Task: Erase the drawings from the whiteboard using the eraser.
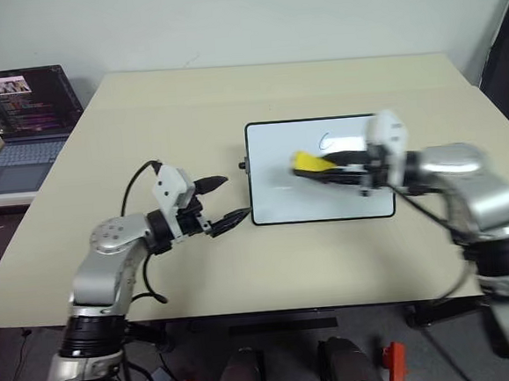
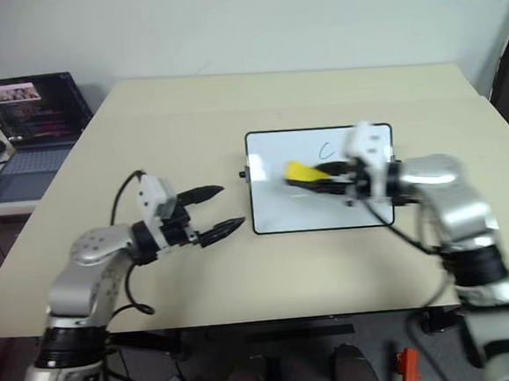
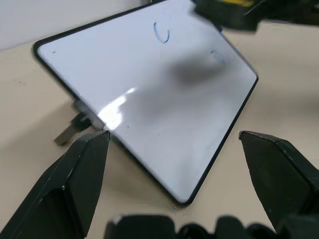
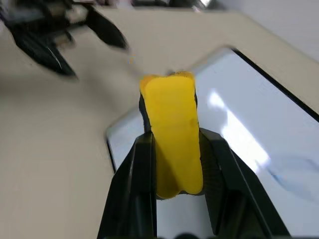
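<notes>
The whiteboard (image 1: 277, 202) stands tilted back on the table, right of centre. One blue "C"-shaped drawing (image 1: 326, 141) shows near its far edge; a faint blue smear (image 4: 291, 172) lies on the board too. My right gripper (image 1: 310, 170) hovers over the board, shut on the yellow eraser (image 1: 308, 161), which sticks out past the fingertips (image 4: 144, 107). My left gripper (image 1: 224, 202) stands open just left of the board, above the table, its fingers (image 3: 75, 184) spread wide with nothing between them. A small black knob (image 1: 243, 166) juts from the board's left side.
An open laptop (image 1: 20, 121) sits on a side table at the far left. The beige table (image 1: 177, 108) reaches well beyond the board on all sides. A cable loops off my left wrist (image 1: 135, 182).
</notes>
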Controlling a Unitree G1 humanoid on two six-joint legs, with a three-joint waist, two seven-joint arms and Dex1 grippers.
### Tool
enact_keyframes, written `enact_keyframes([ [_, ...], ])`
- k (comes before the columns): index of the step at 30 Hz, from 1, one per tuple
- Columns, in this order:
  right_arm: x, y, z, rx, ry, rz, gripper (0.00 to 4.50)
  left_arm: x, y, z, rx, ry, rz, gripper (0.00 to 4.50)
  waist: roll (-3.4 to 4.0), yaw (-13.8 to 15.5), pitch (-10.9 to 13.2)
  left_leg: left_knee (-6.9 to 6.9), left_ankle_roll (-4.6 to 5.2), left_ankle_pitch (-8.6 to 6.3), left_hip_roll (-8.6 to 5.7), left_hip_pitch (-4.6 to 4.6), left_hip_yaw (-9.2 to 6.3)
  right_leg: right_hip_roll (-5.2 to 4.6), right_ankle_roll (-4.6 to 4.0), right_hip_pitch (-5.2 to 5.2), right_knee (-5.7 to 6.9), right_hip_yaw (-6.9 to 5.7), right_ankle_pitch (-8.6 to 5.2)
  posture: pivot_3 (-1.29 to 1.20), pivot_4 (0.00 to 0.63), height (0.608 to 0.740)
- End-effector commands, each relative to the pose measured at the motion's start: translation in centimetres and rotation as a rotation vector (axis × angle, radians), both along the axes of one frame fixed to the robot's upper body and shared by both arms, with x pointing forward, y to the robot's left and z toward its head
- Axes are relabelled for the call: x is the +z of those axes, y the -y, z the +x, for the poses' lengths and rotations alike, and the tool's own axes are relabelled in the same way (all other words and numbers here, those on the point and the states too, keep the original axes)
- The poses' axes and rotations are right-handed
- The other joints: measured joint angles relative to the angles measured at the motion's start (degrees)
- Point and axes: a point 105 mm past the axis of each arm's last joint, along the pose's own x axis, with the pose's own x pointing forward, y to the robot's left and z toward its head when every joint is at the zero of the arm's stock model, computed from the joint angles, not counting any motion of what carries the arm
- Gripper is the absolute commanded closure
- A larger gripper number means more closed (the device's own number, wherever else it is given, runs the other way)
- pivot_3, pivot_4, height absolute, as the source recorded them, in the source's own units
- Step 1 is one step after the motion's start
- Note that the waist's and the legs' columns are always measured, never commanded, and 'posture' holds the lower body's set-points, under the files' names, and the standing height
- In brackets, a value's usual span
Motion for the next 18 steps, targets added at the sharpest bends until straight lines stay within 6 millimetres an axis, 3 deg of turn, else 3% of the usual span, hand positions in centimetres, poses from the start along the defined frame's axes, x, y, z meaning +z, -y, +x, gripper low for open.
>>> enact_keyframes([
  [1, 0.9, 4.3, -1.6, -0.077, 0.044, -0.093, 3.65, 1.6, -0.2, 0.3, -0.026, 0.056, 0.007, 0.0, -0.03, -0.1, 0.0, 0.0, 0.0, -0.01, 0.02, 0.03, 0.01, 0.01, 0.0, 0.05, -0.03, -0.01, -0.02, 0.0, 0.15, 0.74],
  [3, 0.4, 6.8, -2.1, -0.14, 0.027, -0.168, 3.65, 1.7, 0.0, 0.6, -0.039, 0.058, 0.018, 0.0, -0.05, -0.1, 0.0, 0.01, 0.0, -0.02, 0.02, 0.04, 0.03, 0.02, -0.01, 0.08, -0.02, -0.02, -0.09, 0.0, 0.15, 0.74],
  [7, -0.3, 9.2, -3.0, -0.189, -0.007, -0.265, 3.65, 1.9, 0.2, 0.8, -0.062, 0.061, 0.026, 0.0, -0.04, -0.8, 0.0, 0.03, 0.01, -0.01, 0.09, 0.17, 0.25, 0.03, 0.09, 0.12, 0.0, 0.1, -0.21, 0.0, 0.15, 0.74],
  [18, -0.2, 10.0, -3.0, -0.225, -0.002, -0.267, 3.65, 2.7, 0.0, 1.0, -0.064, 0.083, 0.046, 0.0, -0.07, -0.8, 0.1, 0.09, 0.01, -0.01, 0.09, 0.18, 0.24, 0.05, 0.14, 0.14, 0.08, 0.13, -0.21, 0.0, 0.15, 0.74],
])
